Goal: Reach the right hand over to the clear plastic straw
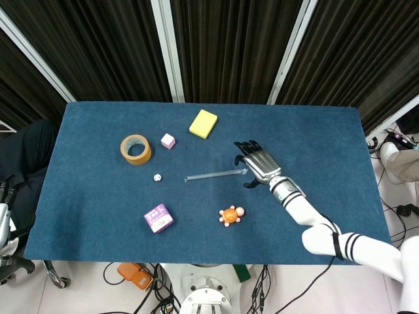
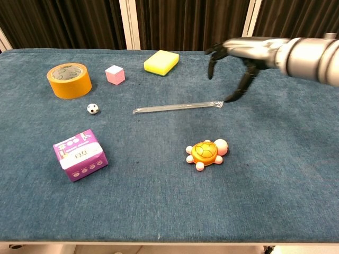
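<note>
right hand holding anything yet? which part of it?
Nothing held. The right hand hovers open above the right end of the clear plastic straw, fingers spread and pointing forward; the straw lies flat on the table.
</note>
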Action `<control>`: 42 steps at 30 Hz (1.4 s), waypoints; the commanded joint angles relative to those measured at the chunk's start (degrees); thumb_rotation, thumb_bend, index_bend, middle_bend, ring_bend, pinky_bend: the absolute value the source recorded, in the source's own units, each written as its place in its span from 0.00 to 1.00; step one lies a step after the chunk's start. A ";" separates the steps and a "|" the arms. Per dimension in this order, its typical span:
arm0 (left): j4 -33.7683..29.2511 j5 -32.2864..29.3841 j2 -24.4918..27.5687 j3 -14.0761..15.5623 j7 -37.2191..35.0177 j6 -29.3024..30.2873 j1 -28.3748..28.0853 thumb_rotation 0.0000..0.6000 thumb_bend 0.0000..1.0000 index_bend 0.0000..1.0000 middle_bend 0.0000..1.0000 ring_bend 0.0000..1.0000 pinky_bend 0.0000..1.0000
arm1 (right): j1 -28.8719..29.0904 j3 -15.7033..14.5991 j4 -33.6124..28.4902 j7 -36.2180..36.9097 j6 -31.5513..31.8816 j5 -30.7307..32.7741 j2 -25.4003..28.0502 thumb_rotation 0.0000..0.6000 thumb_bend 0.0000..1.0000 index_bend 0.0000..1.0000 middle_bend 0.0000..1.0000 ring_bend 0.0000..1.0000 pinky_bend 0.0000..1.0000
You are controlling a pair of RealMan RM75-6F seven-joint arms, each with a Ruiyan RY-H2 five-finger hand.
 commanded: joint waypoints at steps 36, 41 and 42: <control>-0.03 -0.48 0.48 -0.08 -1.16 -0.68 0.00 1.00 0.33 0.15 0.00 0.01 0.09 | 13.02 -1.20 30.73 9.50 -11.24 0.20 -19.55 1.00 0.45 0.59 0.08 0.12 0.10; -0.13 -0.42 0.50 -0.18 -1.92 -0.66 0.03 1.00 0.33 0.15 0.00 0.01 0.09 | 13.27 -1.20 31.72 11.93 -11.01 -1.34 -20.27 1.00 0.49 0.64 0.08 0.12 0.10; -0.08 -0.33 0.49 -0.18 -2.04 -0.59 0.05 1.00 0.33 0.15 0.00 0.01 0.09 | 13.25 -1.09 31.68 12.60 -10.84 -1.62 -20.26 1.00 0.51 0.65 0.08 0.12 0.10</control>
